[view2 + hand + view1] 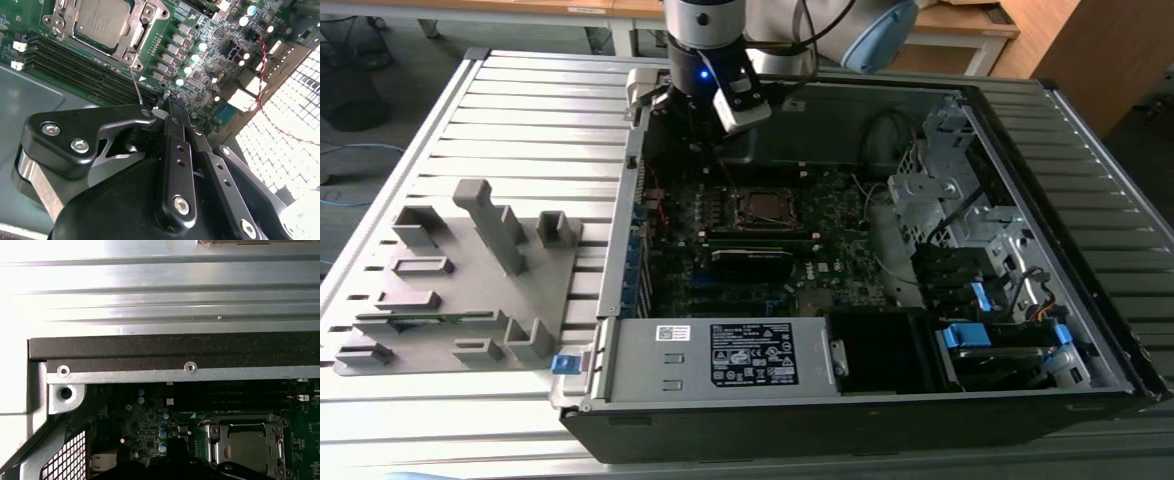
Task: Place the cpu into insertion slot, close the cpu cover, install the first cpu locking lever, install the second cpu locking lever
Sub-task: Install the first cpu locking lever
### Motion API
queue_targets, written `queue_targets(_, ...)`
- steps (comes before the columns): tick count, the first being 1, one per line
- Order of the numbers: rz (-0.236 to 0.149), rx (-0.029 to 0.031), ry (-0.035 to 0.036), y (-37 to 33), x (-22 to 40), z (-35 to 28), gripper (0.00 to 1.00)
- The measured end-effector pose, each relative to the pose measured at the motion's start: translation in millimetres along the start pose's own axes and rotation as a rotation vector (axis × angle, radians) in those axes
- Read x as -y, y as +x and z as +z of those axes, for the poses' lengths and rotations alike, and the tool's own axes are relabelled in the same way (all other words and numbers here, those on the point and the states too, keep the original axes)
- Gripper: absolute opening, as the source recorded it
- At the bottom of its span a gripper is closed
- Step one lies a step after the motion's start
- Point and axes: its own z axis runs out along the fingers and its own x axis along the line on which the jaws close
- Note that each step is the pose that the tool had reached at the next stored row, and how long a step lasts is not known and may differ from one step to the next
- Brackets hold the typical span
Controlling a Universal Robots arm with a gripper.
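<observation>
Inside the case (854, 432), cpu (102, 20) sits under the flat cover (136, 36). My jaws, 11 o'clock of it in the exterior view, look pinched together beside a thin lever (136, 85); can't tell if they're gripping it.
</observation>
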Motion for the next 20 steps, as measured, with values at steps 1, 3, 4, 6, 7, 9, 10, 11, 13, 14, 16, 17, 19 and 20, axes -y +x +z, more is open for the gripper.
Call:
queue_targets(1, 0.000, 0.0000, -0.0002, 0.1, -0.3, 0.1, 0.11)
queue_targets(3, 0.000, 0.0000, -0.0003, 0.3, -1.5, 0.4, 0.11)
queue_targets(4, 0.000, 0.0000, -0.0003, 0.3, -2.3, 0.6, 0.11)
queue_targets(6, 0.000, 0.0000, -0.0003, 0.4, -3.7, 0.9, 0.11)
queue_targets(7, 0.000, 0.0000, -0.0005, 0.4, -4.3, 1.1, 0.11)
queue_targets(9, 0.000, 0.0000, -0.0006, 0.5, -5.2, 1.3, 0.11)
queue_targets(10, 0.000, 0.0000, -0.0006, 0.5, -5.7, 1.5, 0.11)
queue_targets(11, 0.000, 0.0000, -0.0010, 0.5, -6.3, 1.6, 0.11)
queue_targets(13, 0.000, -0.0002, -0.0035, 0.6, -7.2, 1.9, 0.11)
queue_targets(14, 0.000, -0.0003, -0.0052, 0.6, -7.6, 2.0, 0.11)
queue_targets(16, 0.000, -0.0003, -0.0100, 0.6, -8.1, 2.3, 0.11)
queue_targets(17, 0.000, -0.0003, -0.0116, 0.6, -8.2, 2.4, 0.11)
queue_targets(19, 0.000, -0.0006, -0.0136, 0.7, -8.3, 2.3, 0.11)
queue_targets(20, 0.000, -0.0006, -0.0141, 0.7, -8.4, 2.3, 0.11)
